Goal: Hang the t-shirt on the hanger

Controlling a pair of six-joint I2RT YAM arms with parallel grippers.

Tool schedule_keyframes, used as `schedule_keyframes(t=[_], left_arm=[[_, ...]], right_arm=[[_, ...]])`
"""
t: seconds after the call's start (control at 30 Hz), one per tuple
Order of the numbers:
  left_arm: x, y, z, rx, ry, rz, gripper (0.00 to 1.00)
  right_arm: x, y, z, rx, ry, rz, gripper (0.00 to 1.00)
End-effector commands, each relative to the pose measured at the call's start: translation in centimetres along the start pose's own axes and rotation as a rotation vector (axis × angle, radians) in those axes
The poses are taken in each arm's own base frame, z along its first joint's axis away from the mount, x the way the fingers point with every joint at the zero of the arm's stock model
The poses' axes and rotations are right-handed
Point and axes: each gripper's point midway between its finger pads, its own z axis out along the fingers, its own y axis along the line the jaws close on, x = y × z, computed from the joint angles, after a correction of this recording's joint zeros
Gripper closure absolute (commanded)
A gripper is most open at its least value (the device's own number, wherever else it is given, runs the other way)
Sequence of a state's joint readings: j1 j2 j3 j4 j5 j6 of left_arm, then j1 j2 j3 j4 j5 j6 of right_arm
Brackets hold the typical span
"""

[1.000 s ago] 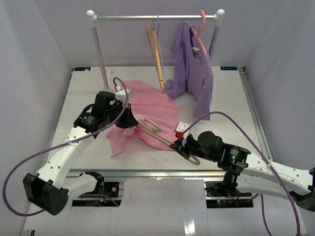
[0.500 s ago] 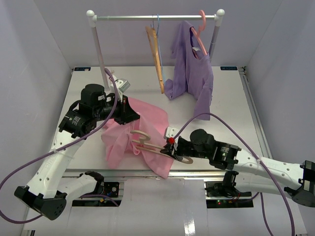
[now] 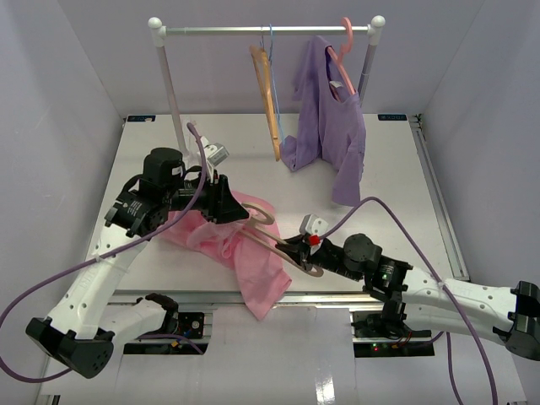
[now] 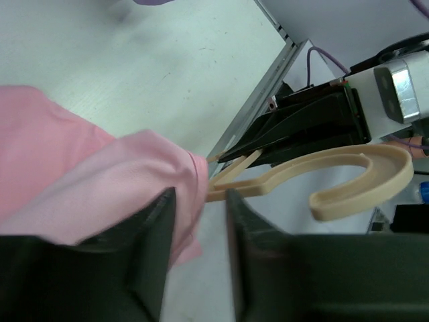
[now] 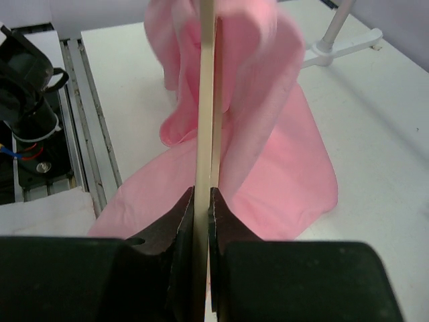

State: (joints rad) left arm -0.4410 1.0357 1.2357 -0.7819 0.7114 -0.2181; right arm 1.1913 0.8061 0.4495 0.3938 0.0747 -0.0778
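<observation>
Our right gripper (image 5: pixel 202 196) pinches the beige hanger (image 5: pixel 206 100) bar tight. Our left gripper (image 4: pixel 200 201) stands parted, pink t-shirt (image 4: pixel 80 181) cloth partly in the gap. The t-shirt drapes over the hanger, trailing onto the table (image 3: pixel 380 169).

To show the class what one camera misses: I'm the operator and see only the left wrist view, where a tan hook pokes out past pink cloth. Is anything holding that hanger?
Observer: Yes. The right gripper is shut on the hanger, pinching its thin bar edge-on.
Operator: Is the whole t-shirt lying on the table?
Observer: No. Seen from above, one end of the t-shirt reaches past the near edge of the table.
Operator: What stands at the back?
Observer: A rail carrying a purple shirt and an orange hanger.
</observation>
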Motion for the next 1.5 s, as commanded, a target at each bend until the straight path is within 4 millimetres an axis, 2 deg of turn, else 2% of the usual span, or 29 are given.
schedule_keyframes(t=[0.0, 0.07, 0.1, 0.2, 0.27, 0.37, 0.47, 0.6, 0.7, 0.73, 0.8, 0.87, 0.93, 1.03, 1.1, 1.2, 1.27, 1.37, 1.47], left_arm=[[-3.9, 2.3, -2.7, -0.267, -0.129, 0.042, 0.4], [-6.2, 4.5, -4.2, -0.438, -0.186, 0.068, 0.37], [-6.9, 4.7, -4.6, -0.467, -0.2, 0.083, 0.37], [-8.7, 2.9, -5.0, -0.408, -0.217, 0.174, 0.38], [-8.5, 2.6, -4.6, -0.377, -0.196, 0.222, 0.4], [-5.9, 2.5, -2.8, -0.262, -0.111, 0.348, 0.45], [-4.7, 1.7, -2.2, -0.156, -0.066, 0.557, 0.46], [-3.0, -2.1, -1.7, 0.075, -0.023, 0.783, 0.4], [-3.4, -6.0, -3.0, 0.243, -0.076, 0.886, 0.37], [-2.7, -7.1, -3.2, 0.31, -0.069, 0.898, 0.37], [-2.1, -8.5, -4.0, 0.37, -0.074, 0.921, 0.36], [-1.7, -9.0, -4.9, 0.364, -0.093, 0.951, 0.36], [-0.9, -9.2, -5.7, 0.35, -0.096, 0.957, 0.35], [0.4, -9.2, -5.7, 0.361, -0.075, 0.928, 0.34], [1.7, -8.2, -4.9, 0.363, -0.028, 0.882, 0.34], [2.6, -6.5, -3.8, 0.332, 0.028, 0.838, 0.34], [2.9, -5.8, -3.3, 0.319, 0.048, 0.82, 0.34], [2.2, -4.7, -2.8, 0.259, 0.049, 0.839, 0.34], [1.7, -4.8, -2.7, 0.258, 0.035, 0.847, 0.35]], right_arm=[[-6.7, -2.0, -0.9, 0.094, -0.285, 0.004, 0.92], [-7.2, -2.7, -1.0, 0.112, -0.295, -0.001, 0.92], [-7.4, -3.0, -1.1, 0.112, -0.297, -0.004, 0.92], [-8.3, -2.5, -1.5, 0.068, -0.32, 0.005, 0.92], [-8.1, -2.1, -1.9, 0.049, -0.311, 0.017, 0.92], [-6.9, -1.0, -2.2, -0.01, -0.267, 0.033, 0.92], [-5.7, -0.2, -2.8, -0.051, -0.234, 0.05, 0.92], [-5.5, 0.6, -3.2, -0.101, -0.22, 0.092, 0.92], [-5.2, 1.2, -2.9, -0.145, -0.174, 0.086, 0.92], [-5.2, 1.3, -2.9, -0.149, -0.162, 0.085, 0.92], [-4.9, 1.2, -2.8, -0.144, -0.141, 0.087, 0.92], [-5.3, 1.0, -3.0, -0.133, -0.14, 0.09, 0.92], [-5.6, 1.3, -3.3, -0.154, -0.138, 0.09, 0.92], [-6.4, 1.9, -3.7, -0.194, -0.141, 0.082, 0.92], [-6.5, 2.3, -3.7, -0.215, -0.137, 0.079, 0.92], [-6.4, 2.6, -3.7, -0.237, -0.132, 0.075, 0.92], [-6.4, 2.7, -3.7, -0.246, -0.13, 0.072, 0.92], [-6.2, 3.1, -3.5, -0.269, -0.121, 0.072, 0.92], [-5.8, 3.3, -3.3, -0.282, -0.104, 0.076, 0.92]])
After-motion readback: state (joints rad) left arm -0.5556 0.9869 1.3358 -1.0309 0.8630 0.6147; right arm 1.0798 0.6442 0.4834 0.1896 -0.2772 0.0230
